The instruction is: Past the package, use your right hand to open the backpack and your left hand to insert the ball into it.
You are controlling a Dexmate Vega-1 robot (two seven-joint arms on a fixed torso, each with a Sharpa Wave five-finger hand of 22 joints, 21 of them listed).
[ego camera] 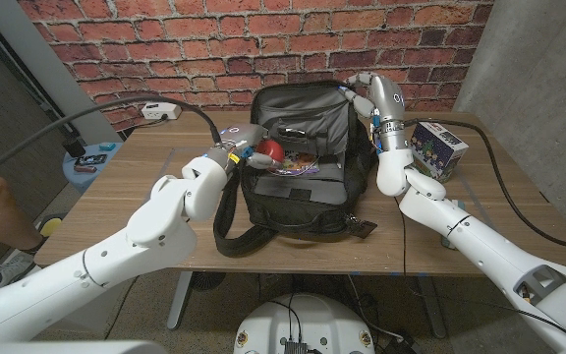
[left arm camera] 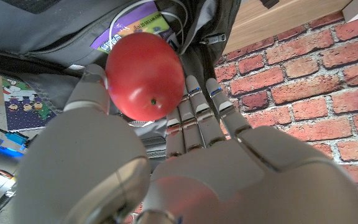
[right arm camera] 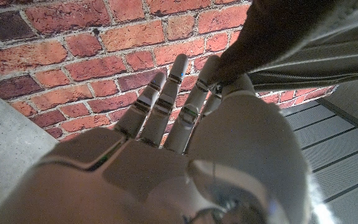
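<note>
Both arms reach in from the near edge. Left hand (ego camera: 236,149) grips the red ball (ego camera: 268,150) over the open backpack (ego camera: 298,162). Right hand (ego camera: 360,90) pinches the bag's upper right rim, holding it open. Package (ego camera: 438,149) sits right of the bag.

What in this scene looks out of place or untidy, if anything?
Nothing is spilled or damaged. The backpack stands open, its flap pinched up by the right hand. The left hand holds the red ball at the opening. Only the strap loops loosely toward the table edge. The package sits upright.
</note>
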